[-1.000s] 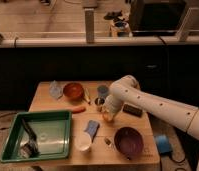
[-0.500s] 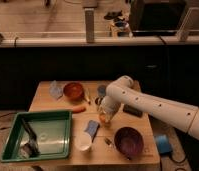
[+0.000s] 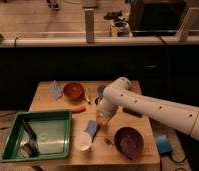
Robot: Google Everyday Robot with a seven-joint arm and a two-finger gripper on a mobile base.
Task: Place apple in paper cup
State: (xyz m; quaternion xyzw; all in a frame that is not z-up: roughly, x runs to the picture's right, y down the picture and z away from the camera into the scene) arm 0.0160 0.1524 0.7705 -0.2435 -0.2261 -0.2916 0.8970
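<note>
Gripper [image 3: 103, 121] hangs low over mid-table, closed and empty; paper cup [image 3: 83, 142] sits apart, nearer the front edge.

White arm [image 3: 143, 106] reaches in from the right, wrist bent down. The yellowish patch at the tips is part of the gripper. Cup is upright, mouth up, w/ a flat blue-grey sponge or cloth just beside it. Wooden table [image 3: 45, 104] also holds a purple bowl [image 3: 128, 142], carrot [image 3: 78, 109] & green bin [image 3: 38, 134]. Behind: dark panel, pale railing, lit floor.
</note>
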